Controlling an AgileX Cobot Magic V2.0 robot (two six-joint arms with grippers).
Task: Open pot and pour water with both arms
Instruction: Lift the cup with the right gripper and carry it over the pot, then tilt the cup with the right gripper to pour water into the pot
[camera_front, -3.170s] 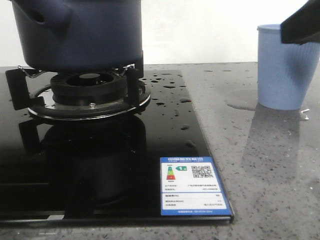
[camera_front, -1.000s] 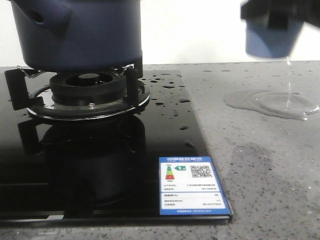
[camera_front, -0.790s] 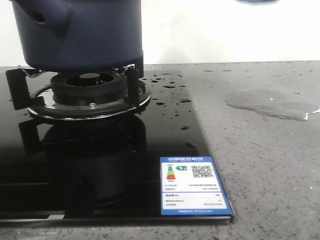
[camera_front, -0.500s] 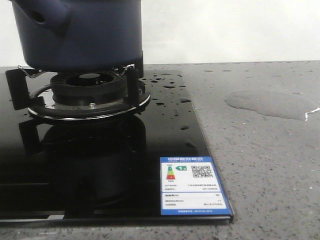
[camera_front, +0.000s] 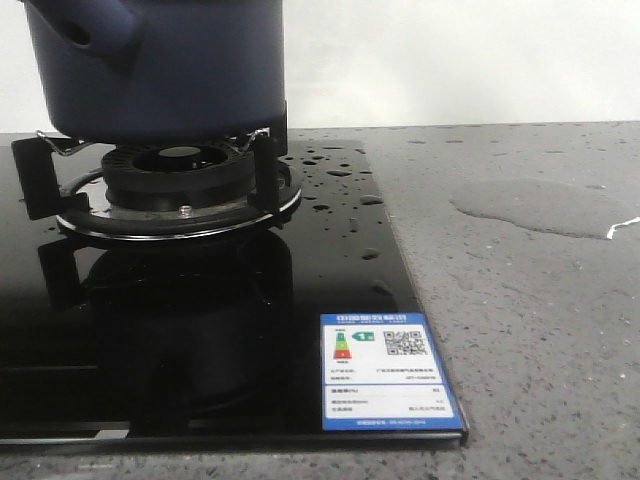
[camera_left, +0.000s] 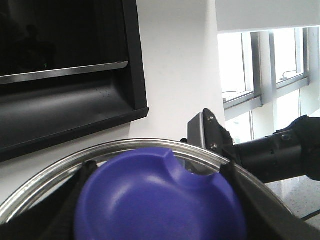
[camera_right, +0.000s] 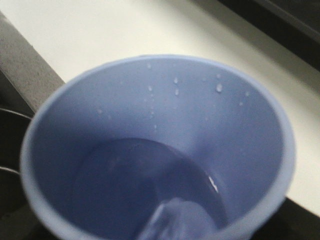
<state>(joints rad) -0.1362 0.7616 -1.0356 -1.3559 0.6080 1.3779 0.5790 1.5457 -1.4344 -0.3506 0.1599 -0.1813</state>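
Note:
The dark navy pot stands on the gas burner at the far left of the front view; its top is cut off by the frame. Neither gripper shows in the front view. In the left wrist view my left gripper is shut on the purple-blue knob of a steel-rimmed lid, held up in the air facing a wall. In the right wrist view a light blue cup with water in it fills the frame. It hides my right fingers, which hold it.
The black glass hob carries water drops and a blue-white label at its front right corner. A puddle lies on the grey stone counter to the right. My right arm shows beyond the lid in the left wrist view.
The light blue cup has risen off the counter at the right, dripping water, and has gone out of the top of the front view. The puddle stays. The pot has not moved.

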